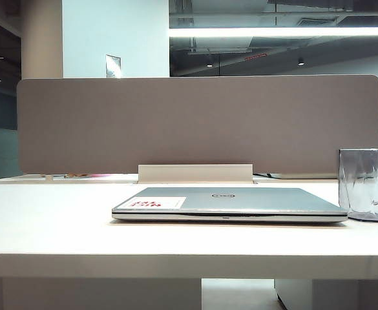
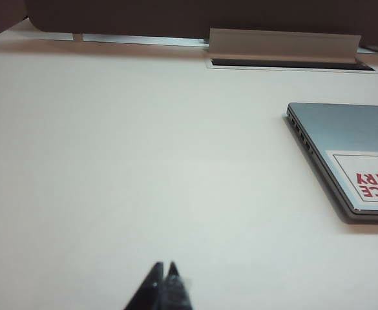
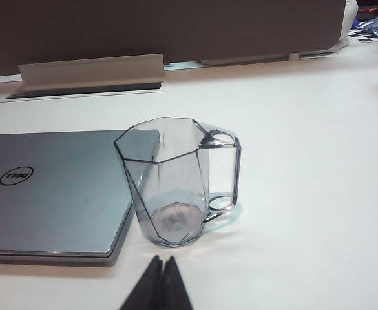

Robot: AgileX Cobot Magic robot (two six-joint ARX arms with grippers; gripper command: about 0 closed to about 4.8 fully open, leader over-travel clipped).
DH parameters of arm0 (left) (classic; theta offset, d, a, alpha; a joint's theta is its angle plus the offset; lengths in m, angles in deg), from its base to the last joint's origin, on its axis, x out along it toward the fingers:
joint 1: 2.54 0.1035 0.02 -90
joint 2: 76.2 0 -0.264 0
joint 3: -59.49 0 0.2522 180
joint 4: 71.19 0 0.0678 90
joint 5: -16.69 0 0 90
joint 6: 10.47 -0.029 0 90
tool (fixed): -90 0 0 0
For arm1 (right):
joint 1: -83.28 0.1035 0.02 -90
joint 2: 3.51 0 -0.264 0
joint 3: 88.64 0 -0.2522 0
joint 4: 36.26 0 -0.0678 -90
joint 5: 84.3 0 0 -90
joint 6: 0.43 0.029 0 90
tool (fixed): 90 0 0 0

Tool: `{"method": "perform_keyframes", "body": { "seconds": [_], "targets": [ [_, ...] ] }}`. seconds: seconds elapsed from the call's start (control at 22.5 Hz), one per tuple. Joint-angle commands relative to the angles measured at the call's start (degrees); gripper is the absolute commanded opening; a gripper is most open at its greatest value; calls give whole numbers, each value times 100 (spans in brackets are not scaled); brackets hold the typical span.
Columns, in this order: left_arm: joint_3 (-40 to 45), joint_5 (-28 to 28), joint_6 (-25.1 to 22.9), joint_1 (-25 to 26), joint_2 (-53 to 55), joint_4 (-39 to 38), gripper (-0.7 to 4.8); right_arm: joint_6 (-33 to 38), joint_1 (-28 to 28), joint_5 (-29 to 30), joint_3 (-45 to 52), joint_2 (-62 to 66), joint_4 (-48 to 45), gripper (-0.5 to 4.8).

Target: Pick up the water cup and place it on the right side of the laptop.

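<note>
The water cup (image 3: 179, 184) stands upright on the white bench (image 1: 53, 219), just beside the right edge of the closed laptop (image 1: 231, 203). In the right wrist view its base sits close against the laptop's near right corner; whether glass and metal touch cannot be told. Its handle (image 3: 222, 173) faces away from the laptop, toward the open bench on the right. In the exterior view the cup is cut by the right edge of the picture.

Neither gripper shows in the exterior view. The right gripper (image 3: 161, 261) hangs on the near side of the cup, its two fingers pressed together, holding nothing. The left gripper (image 2: 164, 268) hangs over bare bench left of the laptop, well apart from the cup, its tips likewise together and empty.

The cup already seems to stand on the side the task names, so the step in hand looks like the pick-up, and the right gripper is the one placed for it. To do it well, the fingers should spread wide before the arm goes forward, since closed tips would only push the cup. The sloped, faceted glass will likely be slippery, so a grasp across two opposite flat faces, low on the body, should hold better than one on an edge. The finger nearest the laptop needs room. Lift straight up to avoid scraping the lid.
</note>
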Motion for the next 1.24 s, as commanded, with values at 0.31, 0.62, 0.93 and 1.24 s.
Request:
{"method": "perform_keyframes", "body": {
  "seconds": [0.31,0.62,0.93,1.24],
  "targets": [
    [-17,-61,74,7,7,702,-3,-22,4,-31,35,-11,-59,-8],
    [-17,-13,101,2,7,592,-3,-22,4,-31,35,-11,-59,-8],
    [-17,-15,101,2,7,595,-3,-22,4,-31,35,-11,-59,-8],
    [-17,-15,101,2,7,595,-3,-22,4,-31,35,-11,-59,-8]
  ]
}}
